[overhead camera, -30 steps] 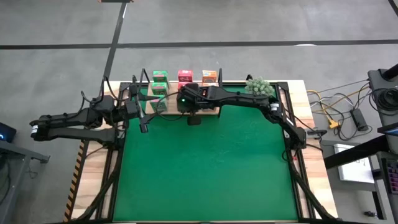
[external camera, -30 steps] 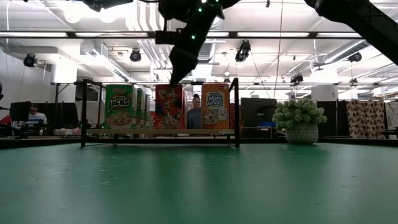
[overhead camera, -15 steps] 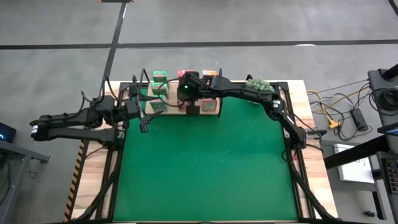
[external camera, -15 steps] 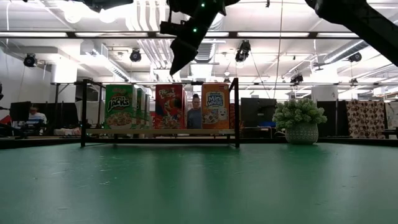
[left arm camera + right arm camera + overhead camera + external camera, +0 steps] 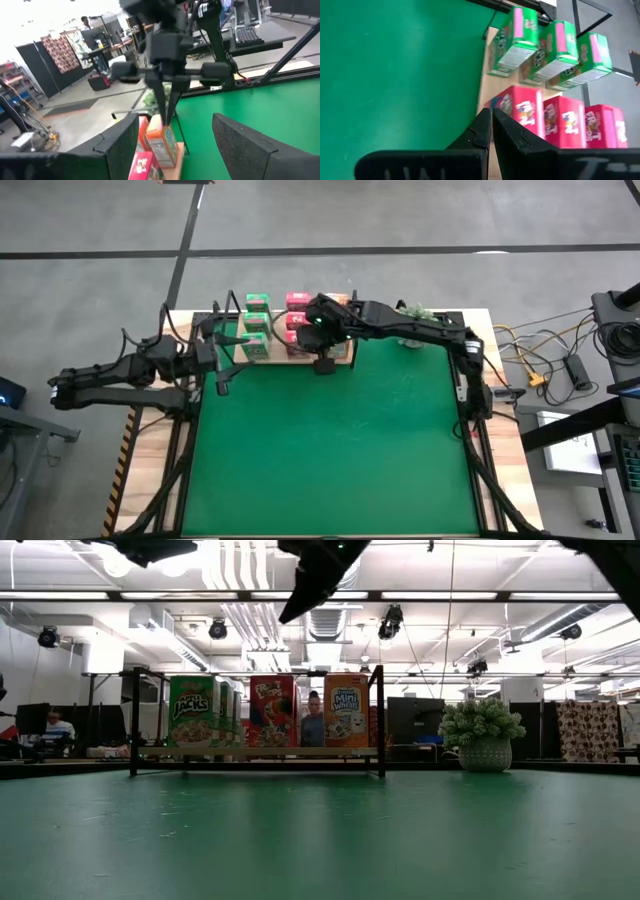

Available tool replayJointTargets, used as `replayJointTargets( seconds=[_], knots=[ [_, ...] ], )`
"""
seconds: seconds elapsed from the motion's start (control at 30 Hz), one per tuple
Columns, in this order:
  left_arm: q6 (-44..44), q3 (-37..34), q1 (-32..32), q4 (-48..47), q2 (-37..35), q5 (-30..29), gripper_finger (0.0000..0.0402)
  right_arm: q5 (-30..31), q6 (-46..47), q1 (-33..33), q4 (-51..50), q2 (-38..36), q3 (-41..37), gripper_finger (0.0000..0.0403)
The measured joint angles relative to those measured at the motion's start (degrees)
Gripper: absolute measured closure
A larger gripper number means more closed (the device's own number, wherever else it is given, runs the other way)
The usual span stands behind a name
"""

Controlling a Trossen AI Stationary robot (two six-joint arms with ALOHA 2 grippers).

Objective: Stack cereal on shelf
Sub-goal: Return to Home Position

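STOCKING NEARLY DONE: A light wooden flat shelf with black wire brackets (image 5: 200,751) stands at the 12 o'clock edge of the green-matted counter (image 5: 340,460), loaded with tiny printed boxes. The right wrist view shows three small green cereal boxes (image 5: 547,47) in one file and three pink-red cereal boxes (image 5: 560,122) in the file just beside it. From counter height, one green, one pink-red and one orange cereal box (image 5: 346,712) front the shelf side by side, with the orange at the 3 o'clock end. From above, the right arm covers part of the orange file, so its count cannot be told. No box shows loose on the mat.

The right claw (image 5: 323,365) hangs above the shelf's 6 o'clock edge, its fingers pressed together and carrying nothing. The left claw (image 5: 221,376) waits to the shelf's 9 o'clock, fingers spread wide and empty. A small green bushy potted plant (image 5: 482,735) sits to the shelf's 3 o'clock, apart from it.

The green and pink-red files look complete and the stacking appears finished or very nearly so. What seems left is for both arms to draw clear of the shelf and go to rest.
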Motion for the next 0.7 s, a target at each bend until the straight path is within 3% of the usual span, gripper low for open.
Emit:
replayJointTargets(
  seconds=[0.43,0.7],
  knots=[
    [-5.3,-7.4,0.0,-1.2,-12.5,0.2,0.0166,-0.6,3.5,1.6,34.8,-22.9,-44.8,0.0394],
    [-8.1,-13.2,0.0,-1.4,-22.0,0.2,0.0166,-2.5,4.0,1.6,49.9,-36.9,-65.3,0.0394]
  ],
)
